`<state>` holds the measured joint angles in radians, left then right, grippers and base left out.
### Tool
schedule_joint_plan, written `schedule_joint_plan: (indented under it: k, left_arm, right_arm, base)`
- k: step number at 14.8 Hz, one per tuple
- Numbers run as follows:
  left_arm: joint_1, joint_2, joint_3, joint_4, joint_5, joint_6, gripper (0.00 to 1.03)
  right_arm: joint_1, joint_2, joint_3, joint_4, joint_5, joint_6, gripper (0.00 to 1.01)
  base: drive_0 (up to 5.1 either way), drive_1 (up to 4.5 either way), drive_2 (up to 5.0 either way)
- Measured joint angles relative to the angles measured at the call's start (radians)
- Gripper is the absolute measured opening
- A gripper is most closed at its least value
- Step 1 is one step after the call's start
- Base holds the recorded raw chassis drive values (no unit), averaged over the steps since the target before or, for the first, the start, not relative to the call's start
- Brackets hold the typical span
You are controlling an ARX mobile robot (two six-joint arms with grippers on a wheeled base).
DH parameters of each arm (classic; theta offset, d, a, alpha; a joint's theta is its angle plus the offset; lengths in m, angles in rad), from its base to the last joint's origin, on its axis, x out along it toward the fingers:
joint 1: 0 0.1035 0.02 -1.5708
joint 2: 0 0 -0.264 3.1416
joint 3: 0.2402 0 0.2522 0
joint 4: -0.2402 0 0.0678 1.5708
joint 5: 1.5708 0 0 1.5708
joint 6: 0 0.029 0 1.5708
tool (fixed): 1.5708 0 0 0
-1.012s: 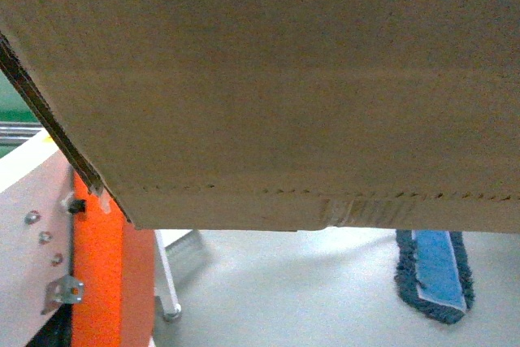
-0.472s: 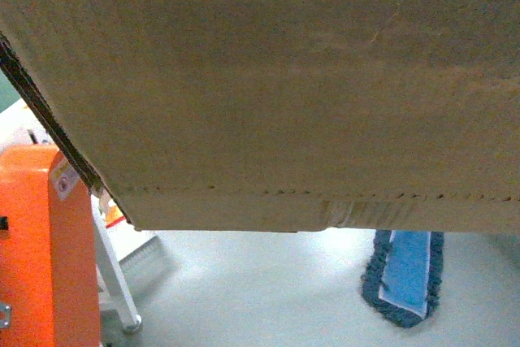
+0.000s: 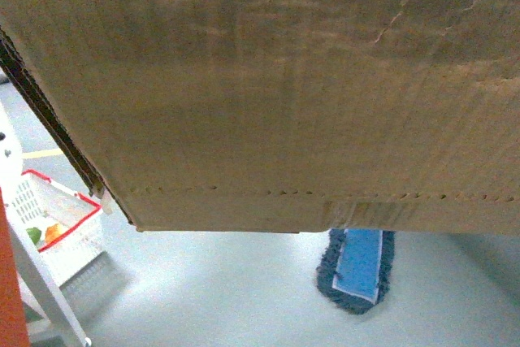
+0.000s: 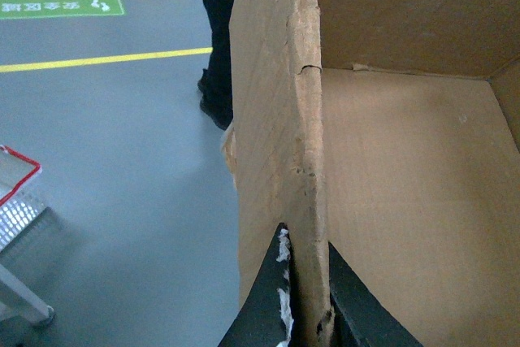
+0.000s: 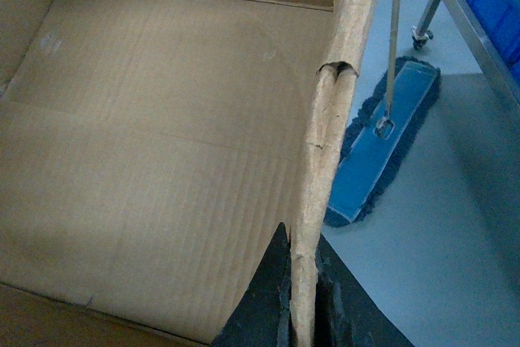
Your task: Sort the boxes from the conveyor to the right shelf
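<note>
In the head view, we see the cardboard box (image 3: 268, 87) filling the upper frame, with a blue mop (image 3: 356, 270) on the floor at lower centre. In the left wrist view, our left tool (image 4: 307, 298) pinches the box's torn wall at bottom centre. In the right wrist view, our right tool (image 5: 302, 298) clamps the opposite wall, the mop on its right.

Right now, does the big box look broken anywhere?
Yes. The cardboard box has ragged, torn top edges with no flaps: the wall pinched by the left end effector is cracked and frayed, and the wall held by the right end effector has a ripped notch.
</note>
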<state>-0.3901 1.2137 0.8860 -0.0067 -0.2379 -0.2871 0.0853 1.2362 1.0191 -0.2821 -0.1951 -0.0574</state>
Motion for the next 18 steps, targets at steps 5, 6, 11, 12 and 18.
schedule_joint_plan:
  k: [5,6,11,12,18]
  left_arm:
    - [0.000,0.000,0.000,0.000,0.000,0.000,0.02]
    - [0.000,0.000,0.000,0.000,0.000,0.000,0.02]
    - [0.000,0.000,0.000,0.000,0.000,0.000,0.02]
    - [0.000,0.000,0.000,0.000,0.000,0.000,0.02]
    - [0.000,0.000,0.000,0.000,0.000,0.000,0.02]
  right_arm:
    - [0.000,0.000,0.000,0.000,0.000,0.000,0.02]
    - [0.000,0.000,0.000,0.000,0.000,0.000,0.02]
    - [0.000,0.000,0.000,0.000,0.000,0.000,0.02]
    - [0.000,0.000,0.000,0.000,0.000,0.000,0.02]
    - [0.000,0.000,0.000,0.000,0.000,0.000,0.02]
  base:
    - [-1.2,-1.25,-1.2]
    - [-1.3,-1.29,-1.3]
    - [-1.3,-1.32,-1.3]
    - [-1.3,-1.26,-1.3]
    - [-1.3,-1.26,-1.3]
